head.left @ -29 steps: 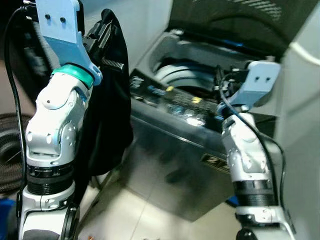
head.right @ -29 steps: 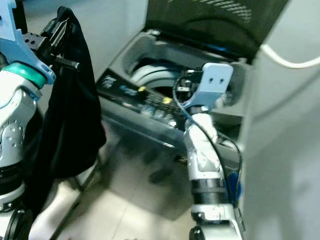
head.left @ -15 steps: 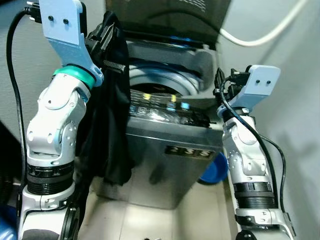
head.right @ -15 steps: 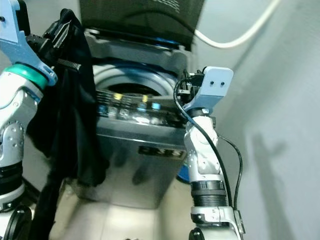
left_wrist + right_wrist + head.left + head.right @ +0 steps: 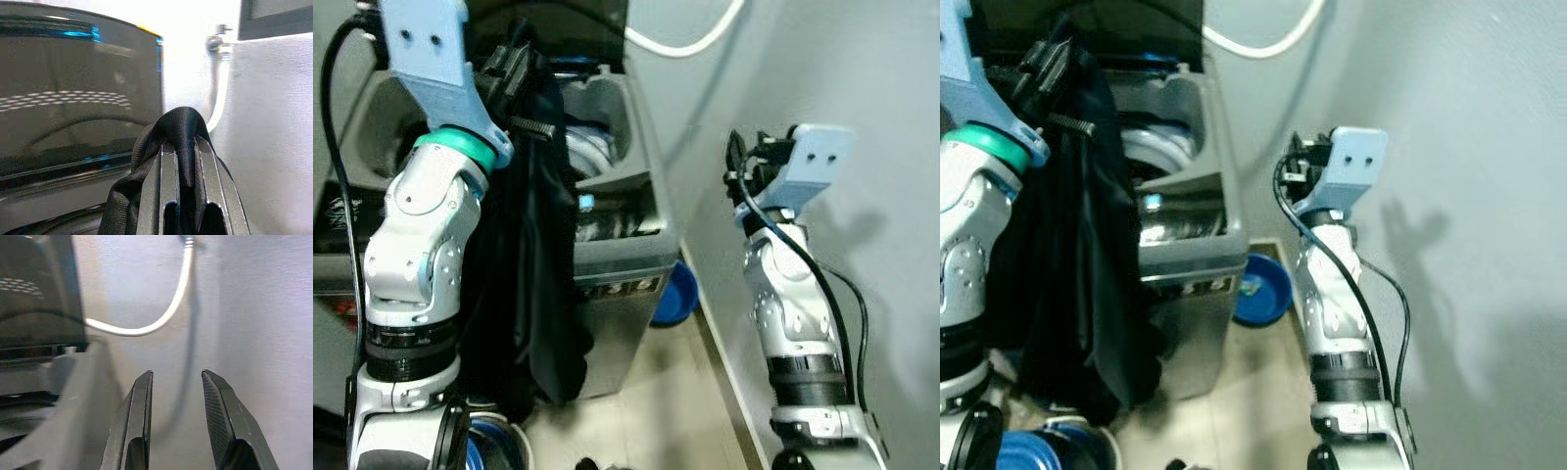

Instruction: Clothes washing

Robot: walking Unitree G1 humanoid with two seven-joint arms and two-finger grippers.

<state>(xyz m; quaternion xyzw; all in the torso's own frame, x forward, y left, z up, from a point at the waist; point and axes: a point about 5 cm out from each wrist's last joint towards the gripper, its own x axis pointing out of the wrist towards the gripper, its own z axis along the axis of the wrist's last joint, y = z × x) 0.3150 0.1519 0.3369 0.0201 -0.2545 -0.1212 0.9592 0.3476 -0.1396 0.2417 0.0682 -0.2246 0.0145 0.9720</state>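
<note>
Garment (image 5: 533, 255), limp black fabric, perhaps synthetic

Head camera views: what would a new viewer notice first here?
First, the black garment hanging long from the raised left claw, whose fingers are shut on a fold of it, in front of the washing machine with its lid up. Next, the right claw, open and empty, raised near the grey wall, to the machine's right.
</note>
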